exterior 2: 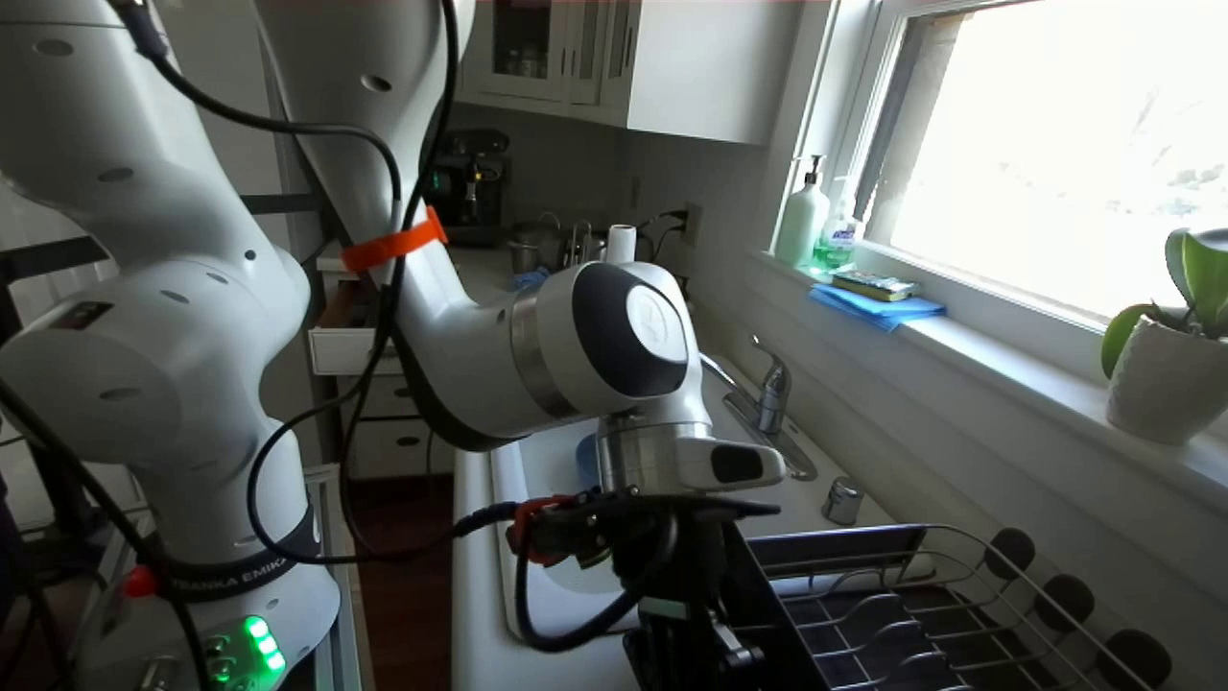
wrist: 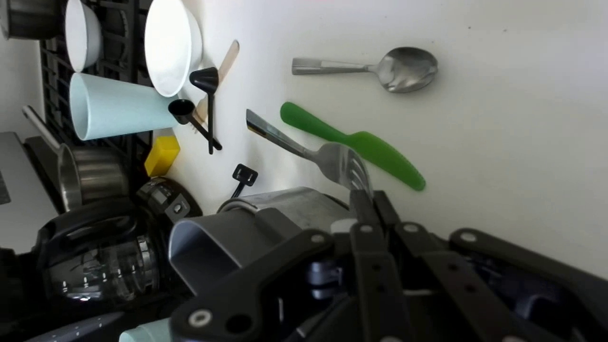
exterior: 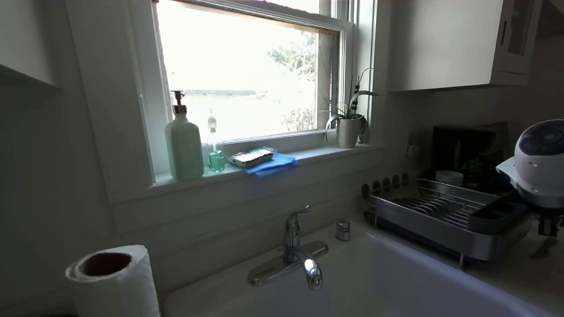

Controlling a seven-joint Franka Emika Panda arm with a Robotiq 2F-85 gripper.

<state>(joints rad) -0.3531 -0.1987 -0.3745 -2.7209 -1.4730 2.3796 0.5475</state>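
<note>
Hand [wrist: 372, 198] closed on fork [wrist: 331, 159]; green knife [wrist: 384, 155], spoon [wrist: 403, 70] apart on counter

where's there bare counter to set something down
In the wrist view, bare counter spreads right of the spoon and green knife, with a narrower gap between them. Leftward it is crowded with white bowls, a pale blue cup and black scoops; the fork and gripper crowd the knife's lower side.

Faucet [exterior: 291, 246]: both exterior views
Window [exterior: 246, 66]: faced across faucet, an exterior view
Rack [exterior 2: 844, 555]: close, faucet beyond, an exterior view
Worktop [wrist: 498, 142]: close under wrist view
</note>
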